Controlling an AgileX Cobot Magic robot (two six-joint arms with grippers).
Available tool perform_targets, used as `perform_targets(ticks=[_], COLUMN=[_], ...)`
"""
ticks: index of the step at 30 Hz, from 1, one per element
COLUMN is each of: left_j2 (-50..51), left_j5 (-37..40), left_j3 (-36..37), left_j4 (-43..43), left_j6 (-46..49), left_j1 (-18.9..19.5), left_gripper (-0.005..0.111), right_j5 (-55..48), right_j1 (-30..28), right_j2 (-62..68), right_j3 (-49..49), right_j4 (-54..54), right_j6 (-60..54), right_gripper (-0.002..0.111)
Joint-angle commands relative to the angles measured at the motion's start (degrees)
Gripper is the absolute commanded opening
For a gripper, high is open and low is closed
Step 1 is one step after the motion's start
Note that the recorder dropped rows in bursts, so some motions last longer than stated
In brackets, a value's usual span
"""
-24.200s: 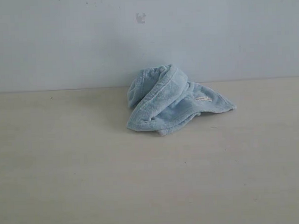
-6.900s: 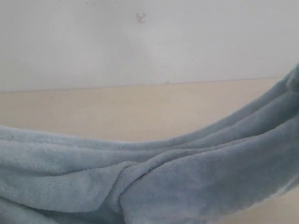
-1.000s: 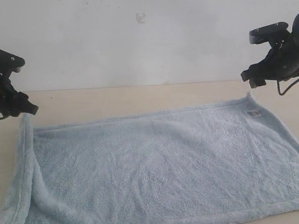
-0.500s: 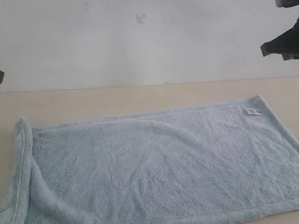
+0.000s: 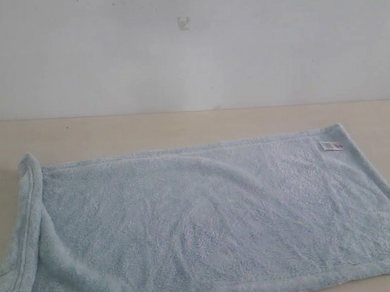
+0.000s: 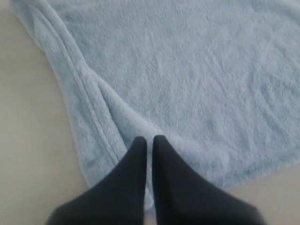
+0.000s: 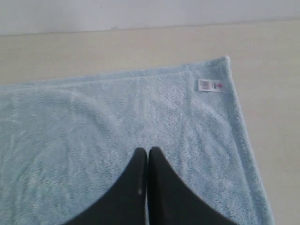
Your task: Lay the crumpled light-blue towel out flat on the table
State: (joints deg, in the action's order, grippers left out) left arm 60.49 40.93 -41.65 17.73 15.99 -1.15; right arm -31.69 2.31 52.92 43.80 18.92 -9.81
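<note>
Lying long-axis left–right on the worktop [image 5: 149, 128], the towel [image 5: 211, 216] is seen rolled at its left short edge [image 5: 29, 211], nearest the left tool [image 6: 149, 139]; that and the right tool [image 7: 147, 150] are closed, empty.

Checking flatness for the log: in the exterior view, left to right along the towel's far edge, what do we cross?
Bare table → towel's rolled-over left hem → flat far edge → white label → bare table again.
</note>
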Motion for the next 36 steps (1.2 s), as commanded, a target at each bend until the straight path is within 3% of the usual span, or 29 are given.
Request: perform_targets(ticks=[1,4,8,10,16,22,31,36], left_j2=[-0.68,-0.68,-0.68,-0.68,-0.27,5.1,18.43,22.42], left_j5=[2.17,0.69,-3.57,-4.72,-4.92,-5.27,-7.98,-9.98], left_j3=[3.93,6.4,9.21,10.12,10.27,10.27,10.27,10.27], left_j4=[1.23,-1.12,-2.05,-2.05,-3.25,-4.05,-22.8,-28.23], left_j6=[1.66,1.66,2.24,5.26,11.99,10.73,-9.19,-15.99], left_j1=[-0.28,-0.28,-0.28,-0.28,-9.08,-12.76,-18.22,-20.93], left_gripper=[0.011,0.026,0.055,0.062,0.063,0.062,0.06,0.06], right_j5=[-5.08,-7.54,-10.6,-11.43,-8.19,-6.85,-6.09,-5.88], right_j1=[3.71,7.27,9.61,9.71,9.71,9.71,9.71,9.71], right_j2=[-11.32,-16.6,-19.23,-19.22,-19.1,-19.1,-19.1,-19.1], right_j3=[-1.29,-1.29,-1.29,-1.67,-7.33,-9.94,-9.94,-9.94], right_j4=[0.91,0.91,0.76,0.17,-1.26,-1.35,-1.48,-1.48], right_j6=[-0.35,-2.52,-2.73,-2.73,-2.98,-2.98,-3.8,-4.26], right_gripper=[0.0,0.0,0.0,0.0,0.0,0.0,0.0,0.0])
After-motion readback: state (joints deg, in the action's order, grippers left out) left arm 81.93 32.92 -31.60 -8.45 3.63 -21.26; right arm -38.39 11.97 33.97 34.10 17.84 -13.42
